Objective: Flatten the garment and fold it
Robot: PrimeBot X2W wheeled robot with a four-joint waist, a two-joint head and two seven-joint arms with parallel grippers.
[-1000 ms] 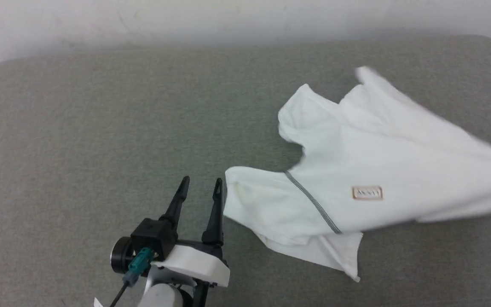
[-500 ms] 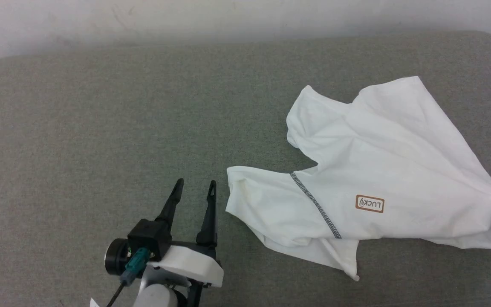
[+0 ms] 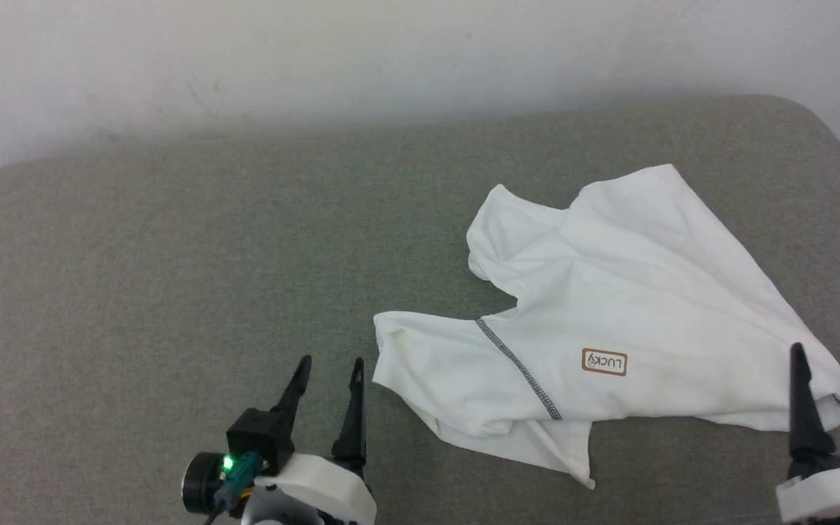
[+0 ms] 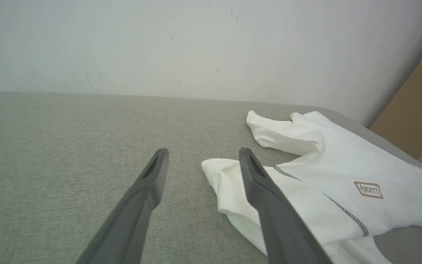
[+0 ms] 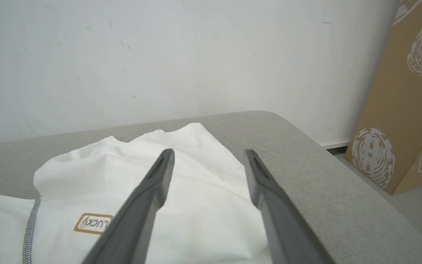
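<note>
A second ago the white short-sleeved T-shirt of thin soft fabric point(image 3: 631, 306) was a blur, its hem end pulled taut towards the right. Now it lies slack and at rest on the grey-green woven cloth surface with rounded corners point(image 3: 172, 292). The right gripper point(image 3: 827, 348) has since let go. Its two long dark jaws stand wide apart and empty, with the shirt's hem corner lying loose on the surface between them and the rest of the shirt spread ahead and to their left. The head camera has tilted, so more of the scuffed white wall point(image 3: 318, 58) shows.

The left gripper point(image 3: 331, 360) keeps its jaws wide and empty. A rumpled sleeve edge lies just beside its right jaw, apart from it.

The shirt is creased and partly doubled over, with a lower flap tucked underneath. A grey contrast-stitched seam point(image 3: 518, 368) runs diagonally, and right of it sits a small brown-outlined rectangular logo patch point(image 3: 604, 362).

Right of the right jaws stands a brown cardboard box printed with pale swirls point(image 5: 408, 91).
</note>
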